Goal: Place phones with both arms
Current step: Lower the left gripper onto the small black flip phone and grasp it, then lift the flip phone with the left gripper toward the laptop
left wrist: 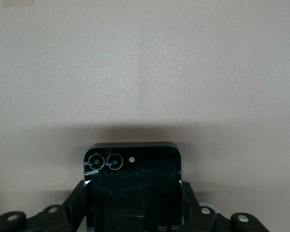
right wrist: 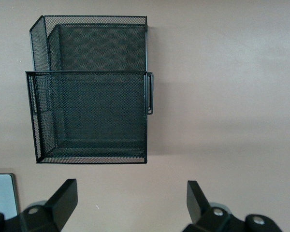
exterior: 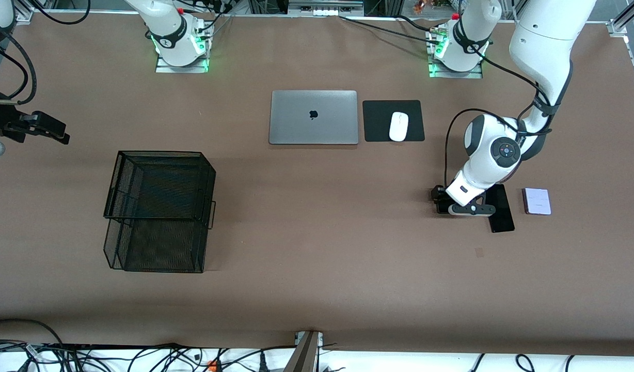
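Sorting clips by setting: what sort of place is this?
Likely a robotics lab bench staged as a desk: a closed silver laptop, a white computer mouse on a black pad, and two white jointed robot arms bolted along the brown table.

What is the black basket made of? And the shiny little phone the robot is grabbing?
The basket looks like thin metal wire mesh, painted matte black: you can see the table through its tiny holes. The small black phone, pinched in the left gripper, looks like glossy glass or plastic, since its dark back shows reflections.
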